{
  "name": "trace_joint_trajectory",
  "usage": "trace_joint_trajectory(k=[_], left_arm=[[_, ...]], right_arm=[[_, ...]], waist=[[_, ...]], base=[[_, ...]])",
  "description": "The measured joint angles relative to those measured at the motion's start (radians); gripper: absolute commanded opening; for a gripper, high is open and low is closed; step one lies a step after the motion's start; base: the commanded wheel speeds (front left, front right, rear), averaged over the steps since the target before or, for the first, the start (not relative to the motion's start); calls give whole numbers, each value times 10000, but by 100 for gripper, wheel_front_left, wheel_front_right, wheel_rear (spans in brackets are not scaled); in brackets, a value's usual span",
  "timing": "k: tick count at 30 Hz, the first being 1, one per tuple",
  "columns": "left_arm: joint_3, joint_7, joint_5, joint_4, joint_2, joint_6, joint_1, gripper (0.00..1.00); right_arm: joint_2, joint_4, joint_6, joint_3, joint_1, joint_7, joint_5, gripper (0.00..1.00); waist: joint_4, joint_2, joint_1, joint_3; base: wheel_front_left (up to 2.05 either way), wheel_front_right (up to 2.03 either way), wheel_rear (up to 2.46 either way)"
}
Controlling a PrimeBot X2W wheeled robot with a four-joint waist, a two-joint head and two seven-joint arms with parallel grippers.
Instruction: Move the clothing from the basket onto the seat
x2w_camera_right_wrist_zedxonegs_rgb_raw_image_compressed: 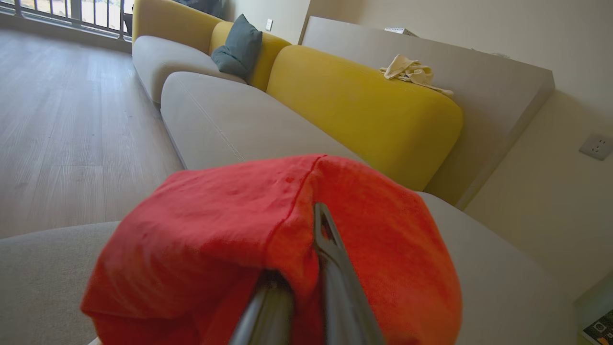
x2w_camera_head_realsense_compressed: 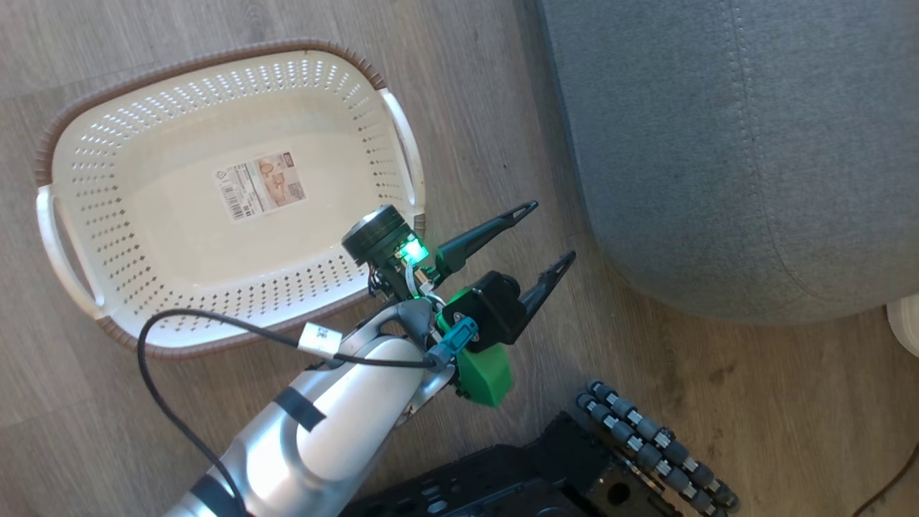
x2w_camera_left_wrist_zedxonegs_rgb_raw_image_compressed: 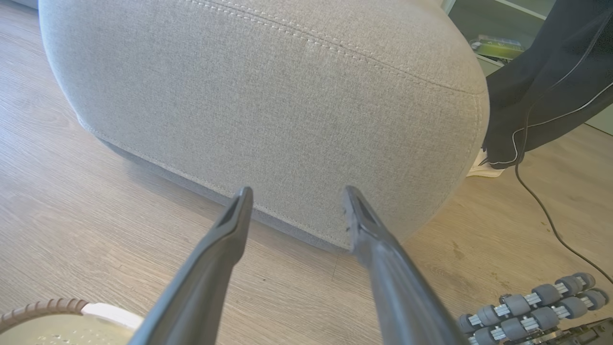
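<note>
Head view: the basket (x2w_camera_head_realsense_compressed: 143, 215) lay empty, the left gripper (x2w_camera_head_realsense_compressed: 553, 230) spread beside it. Left wrist view: the seat (x2w_camera_left_wrist_zedxonegs_rgb_raw_image_compressed: 287, 96) stood straight ahead of its fingers. Right wrist view: the right gripper (x2w_camera_right_wrist_zedxonegs_rgb_raw_image_compressed: 306, 249) pinched the red garment (x2w_camera_right_wrist_zedxonegs_rgb_raw_image_compressed: 215, 215) above the seat, perhaps touching it

clothing (x2w_camera_right_wrist_zedxonegs_rgb_raw_image_compressed: 230, 215) hiding part of right gripper (x2w_camera_right_wrist_zedxonegs_rgb_raw_image_compressed: 309, 223), seat (x2w_camera_head_realsense_compressed: 754, 143) cropped at frame edges
</note>
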Motion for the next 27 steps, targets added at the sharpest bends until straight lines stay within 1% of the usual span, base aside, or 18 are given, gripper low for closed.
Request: trace_joint_trajectory(k=[11,17,18,19,27], left_arm=[[-267,0,-128,-140,-36,165,-72,100],[-291,0,-253,-176,-44,176,-206,100],[-311,0,-259,-178,-46,176,-203,100],[-316,0,-299,-178,-46,176,-201,100],[-360,0,-621,-410,-46,255,-141,100]], right_arm=[[6,1839,0,903,9,0,-173,0],[13,2015,-2,1175,11,0,-132,0],[10,2025,-2,1254,13,0,-100,44],[10,2025,-2,1321,12,0,-65,100],[-58,1657,0,2048,25,0,146,100]], waist=[[275,0,0,55],[350,0,0,-115],[366,0,0,-160],[383,0,0,-209],[365,0,0,-824]], base=[[0,0,0],[0,0,0],[0,0,0],[0,0,0],[0,0,0]])
